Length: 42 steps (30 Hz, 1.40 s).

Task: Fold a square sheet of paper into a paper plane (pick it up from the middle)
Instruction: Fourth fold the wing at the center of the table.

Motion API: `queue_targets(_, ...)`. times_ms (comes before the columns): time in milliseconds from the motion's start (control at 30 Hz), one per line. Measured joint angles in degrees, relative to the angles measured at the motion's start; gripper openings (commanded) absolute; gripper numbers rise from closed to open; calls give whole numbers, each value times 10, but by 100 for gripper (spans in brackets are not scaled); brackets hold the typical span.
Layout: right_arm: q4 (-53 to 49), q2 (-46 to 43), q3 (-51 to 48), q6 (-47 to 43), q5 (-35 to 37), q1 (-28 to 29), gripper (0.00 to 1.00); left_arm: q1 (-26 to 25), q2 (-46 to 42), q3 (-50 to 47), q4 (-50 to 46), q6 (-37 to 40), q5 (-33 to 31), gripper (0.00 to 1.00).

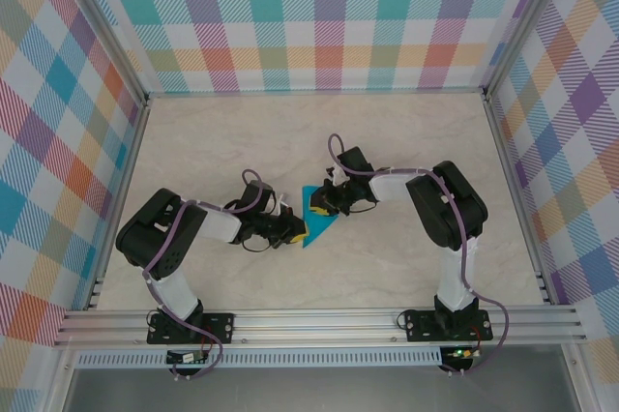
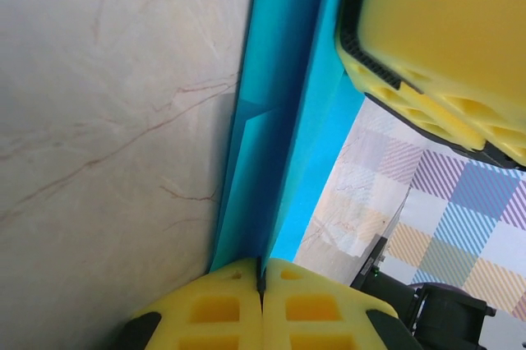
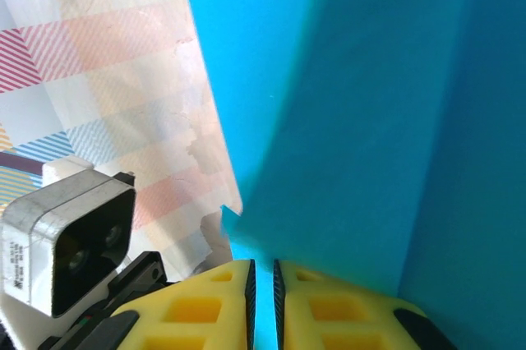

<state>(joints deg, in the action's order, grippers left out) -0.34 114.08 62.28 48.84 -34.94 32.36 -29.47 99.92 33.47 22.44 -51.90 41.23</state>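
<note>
Marble-patterned tabletop [image 1: 222, 141] is enclosed on three sides by plaid walls [image 1: 329, 15], and an aluminium rail [image 1: 319, 320] runs along the near edge. Near the middle, the teal-blue sheet of paper [image 1: 317, 226] is seen folded into a pointed triangular shape, its tip directed toward the near edge. In the left wrist view a long straight crease and an overlapping flap are shown on its plain surface. One edge is clenched between the closed pads of the left gripper [image 1: 296, 229]. More of the paper is seen in the narrow gap between the pads of the right gripper [image 1: 322, 205]. Bare table is left all around the paper, and the walls are kept well apart from it.
</note>
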Motion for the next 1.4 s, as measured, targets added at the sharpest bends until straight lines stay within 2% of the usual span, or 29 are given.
queue_targets(367,-10,5,21,-6,-15,0,17,0,1,-26,61,-34,-5,2)
queue_targets(1000,-27,29,38,-18,-22,0,19,0,2,-27,64,-39,-6,2)
queue_targets(1400,-49,-19,38,-33,-18,-14,17,-5,-9,-52,98,-39,-34,0)
